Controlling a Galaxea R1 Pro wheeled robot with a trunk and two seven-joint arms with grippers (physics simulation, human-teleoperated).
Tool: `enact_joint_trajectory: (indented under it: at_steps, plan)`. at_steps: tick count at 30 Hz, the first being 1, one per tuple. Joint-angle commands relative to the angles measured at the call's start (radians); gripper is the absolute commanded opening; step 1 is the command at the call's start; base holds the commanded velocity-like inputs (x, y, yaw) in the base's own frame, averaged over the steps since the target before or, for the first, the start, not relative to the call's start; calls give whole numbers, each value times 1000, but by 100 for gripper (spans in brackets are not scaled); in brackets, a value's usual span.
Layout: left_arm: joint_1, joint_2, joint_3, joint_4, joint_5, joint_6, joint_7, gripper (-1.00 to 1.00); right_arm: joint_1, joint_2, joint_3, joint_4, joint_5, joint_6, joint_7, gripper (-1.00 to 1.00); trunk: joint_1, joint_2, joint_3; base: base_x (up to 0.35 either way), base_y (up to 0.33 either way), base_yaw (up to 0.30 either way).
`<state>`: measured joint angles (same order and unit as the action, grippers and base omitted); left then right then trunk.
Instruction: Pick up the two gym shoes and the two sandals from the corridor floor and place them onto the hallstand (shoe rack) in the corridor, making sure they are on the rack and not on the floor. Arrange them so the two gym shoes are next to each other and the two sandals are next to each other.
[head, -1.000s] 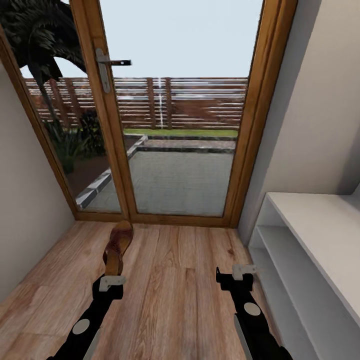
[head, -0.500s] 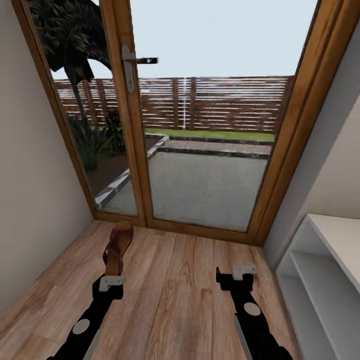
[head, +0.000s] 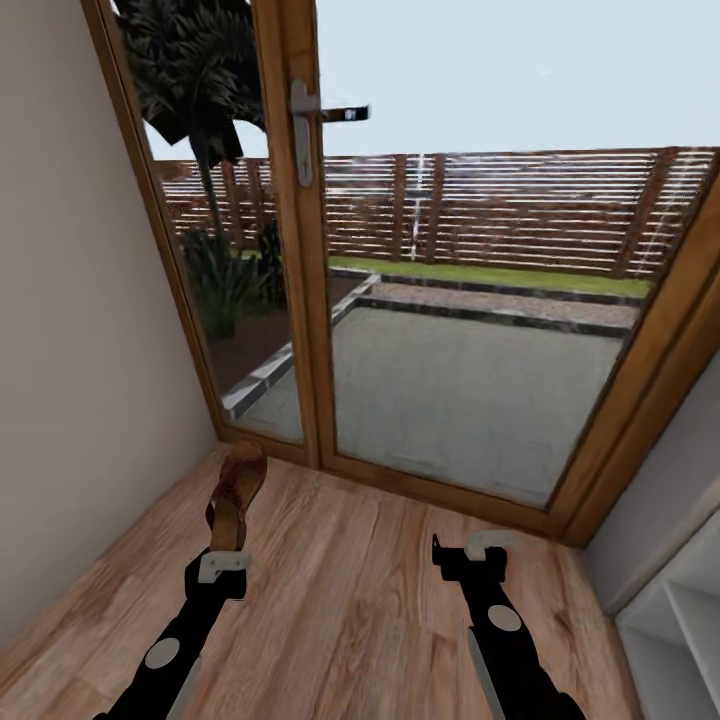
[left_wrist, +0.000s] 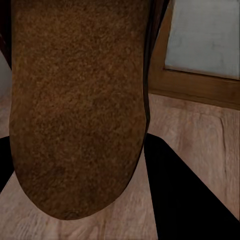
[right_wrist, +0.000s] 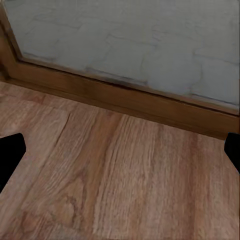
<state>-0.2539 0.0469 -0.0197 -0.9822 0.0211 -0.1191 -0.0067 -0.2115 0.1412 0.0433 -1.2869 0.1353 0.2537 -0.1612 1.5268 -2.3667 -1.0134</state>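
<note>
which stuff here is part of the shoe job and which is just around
Job:
- sandal, held in the left pincer
- rack, its corner at the head view's right edge
- floor
- right pincer, open with nothing in it

Just around:
- glass door
- door handle
- fence
- palm

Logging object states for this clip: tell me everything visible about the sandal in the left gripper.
The sandal is flat and slim, brown, leather-looking, with dark reddish-brown woven straps. In the head view it is held off the corridor floor by the left gripper, clamped at one end, its length pointing away from the robot toward the glass door and turned footbed up. The left wrist view shows its grainy brown sole close up. Nothing else touches it.
</note>
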Motion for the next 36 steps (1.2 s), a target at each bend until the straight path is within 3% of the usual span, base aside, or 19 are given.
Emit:
enact_joint_trajectory:
  at_steps: [1,12,17,23,36]
  plan:
    - [-1,1,-2,0,-1,-2,-1,-100,0,0,1,-2,10,9,-4,100,0,0,-1,340,-3,277]
    - [0,1,-2,0,-1,-2,-1,-100,0,0,5,1,10,9,-7,100,0,0,-1,340,-1,278]
    - [1,1,-2,0,-1,-3,-1,-100,0,0,44,1,12,9,-8,100,0,0,-1,340,0,278]
    - [1,1,-2,0,-1,-3,-1,-100,0,0,48,1,12,9,-8,100,0,0,-1,313,0,278]
    - [1,1,-2,1,0,-2,-1,-100,0,-1,49,0,13,9,-3,100,0,0,-1,45,0,177]
